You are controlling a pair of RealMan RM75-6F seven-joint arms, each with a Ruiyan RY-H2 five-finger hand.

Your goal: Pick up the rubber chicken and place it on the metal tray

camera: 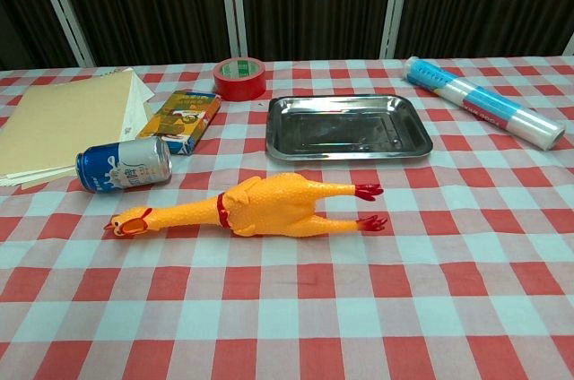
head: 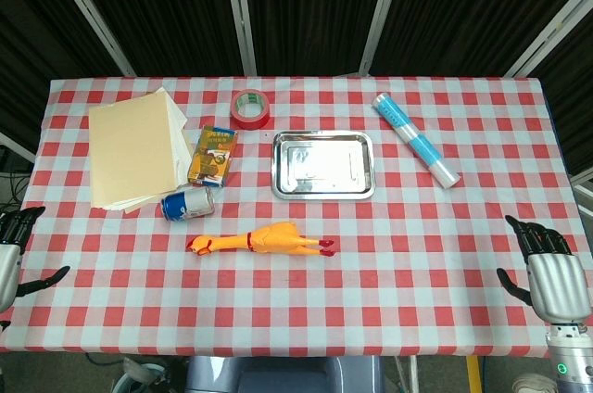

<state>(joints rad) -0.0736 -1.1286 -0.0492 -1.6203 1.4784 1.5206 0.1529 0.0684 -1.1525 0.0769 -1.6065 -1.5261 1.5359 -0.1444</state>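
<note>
A yellow rubber chicken (head: 264, 241) (camera: 256, 205) lies flat on the checked tablecloth, head to the left and red feet to the right. Just behind it sits the empty metal tray (head: 323, 165) (camera: 348, 125). My left hand (head: 13, 254) hangs at the table's left edge, fingers apart and holding nothing. At the right front corner my right hand (head: 548, 272) is likewise spread and empty. Both hands are far from the chicken and appear only in the head view.
A blue can (head: 188, 203) (camera: 124, 165) lies on its side left of the chicken. Behind it are a small yellow box (head: 213, 155), a stack of beige folders (head: 134, 147), a red tape roll (head: 250, 108) and a rolled plastic tube (head: 416, 140).
</note>
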